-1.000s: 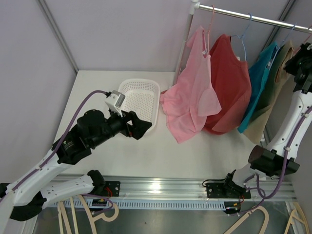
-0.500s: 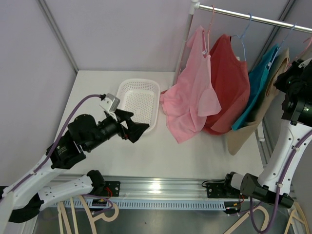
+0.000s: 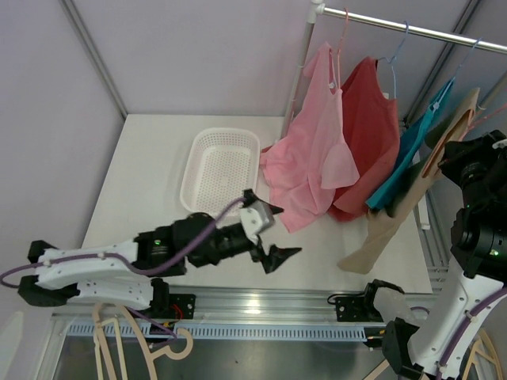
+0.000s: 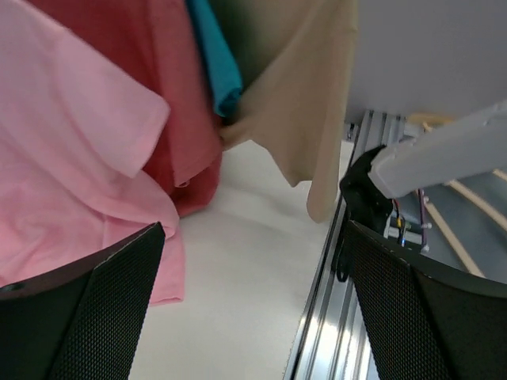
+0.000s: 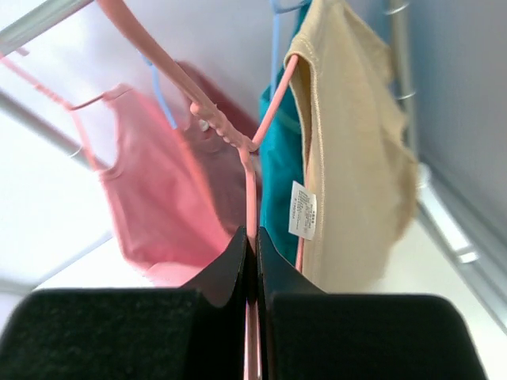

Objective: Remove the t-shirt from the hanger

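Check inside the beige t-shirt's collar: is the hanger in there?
Yes. The pink hanger, pinched in the shut right gripper, runs one arm into the beige t-shirt at the collar. Fabric covers that arm's end; its other arm is bare.

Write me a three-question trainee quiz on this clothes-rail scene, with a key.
1. True or false: the left gripper is shut.
2. What does the right gripper clamp? A: the metal rail. B: a pink hanger. C: the white basket.
3. Fill in: the t-shirt hanging on that hanger is ____ in colour.

Key: 1 false, its jaws are wide apart with nothing between them. 2 B. 3 beige.
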Available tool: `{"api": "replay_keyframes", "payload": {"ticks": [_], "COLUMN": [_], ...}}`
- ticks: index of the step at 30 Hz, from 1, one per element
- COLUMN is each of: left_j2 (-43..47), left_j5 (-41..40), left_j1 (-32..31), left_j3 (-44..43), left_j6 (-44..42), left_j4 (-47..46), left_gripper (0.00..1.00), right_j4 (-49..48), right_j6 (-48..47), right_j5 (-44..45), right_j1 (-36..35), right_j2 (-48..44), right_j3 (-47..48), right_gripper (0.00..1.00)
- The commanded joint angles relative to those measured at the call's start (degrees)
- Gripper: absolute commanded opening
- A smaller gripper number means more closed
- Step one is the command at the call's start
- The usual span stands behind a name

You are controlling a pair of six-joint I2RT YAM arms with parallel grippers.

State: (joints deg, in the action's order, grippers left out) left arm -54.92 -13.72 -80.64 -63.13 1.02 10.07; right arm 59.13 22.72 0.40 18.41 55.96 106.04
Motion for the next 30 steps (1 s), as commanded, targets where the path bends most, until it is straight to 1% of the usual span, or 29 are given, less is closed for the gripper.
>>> {"api": "replay_keyframes", "payload": {"ticks": [1, 2, 4, 5, 7, 9, 18, 21, 27, 28, 29, 30], "left_j2": [-7.5, -9.1, -12.6, -13.6, -16.4, -18.3, -25.8, -28.7, -37.5, -38.7, -40.4, -41.1], "left_j5": [-2.7, -1.9, -0.5, 0.2, 0.1, 0.7, 6.2, 6.2, 4.2, 4.0, 3.7, 3.8], "left_j1": [-3.8, -4.1, -5.3, -6.1, -8.0, -8.5, -9.8, -9.8, -9.6, -9.4, -9.2, -8.4], "left_j3": [-1.0, -1.7, -1.8, -0.7, 0.0, -0.1, -5.0, -8.0, -14.4, -15.2, -17.4, -18.3], "left_j6": [-8.7, -8.8, -10.1, -13.1, -15.9, -16.8, -17.5, -17.7, -20.9, -21.0, -20.2, -19.3], "left_j4": [-9.6, -13.5, -17.0, -22.1, -26.8, -30.4, -34.5, -33.9, -34.6, -34.2, -32.8, -31.8], "left_gripper": [0.99, 0.99, 0.99, 1.0, 1.0, 0.99, 1.0, 1.0, 0.99, 0.99, 0.96, 0.89], "right_j4": [-2.2, -2.3, -2.2, -2.0, -1.2, 0.4, 0.5, 1.0, 2.9, 3.0, 3.3, 3.6], "right_j6": [4.3, 4.4, 4.6, 4.3, 3.7, 3.0, 4.0, 3.9, 3.3, 3.3, 3.2, 3.1], "right_j5": [-9.4, -10.5, -12.3, -12.2, -12.3, -12.5, -14.3, -14.4, -15.4, -15.5, -15.9, -16.0], "right_j1": [-0.4, -0.5, -0.6, -0.6, -0.6, -0.6, -0.6, -0.6, -0.6, -0.6, -0.6, -0.7], "right_j2": [1.3, 1.3, 1.0, 1.0, 1.5, 2.2, 1.9, 2.1, 3.0, 3.2, 3.4, 3.4], "right_j3": [-1.5, -1.5, -1.3, -0.6, 0.7, 3.1, 4.2, 5.1, 8.7, 9.1, 9.7, 10.0], "right_gripper": [0.0, 0.0, 0.0, 0.0, 0.0, 0.0, 0.0, 0.0, 0.0, 0.0, 0.0, 0.0]}}
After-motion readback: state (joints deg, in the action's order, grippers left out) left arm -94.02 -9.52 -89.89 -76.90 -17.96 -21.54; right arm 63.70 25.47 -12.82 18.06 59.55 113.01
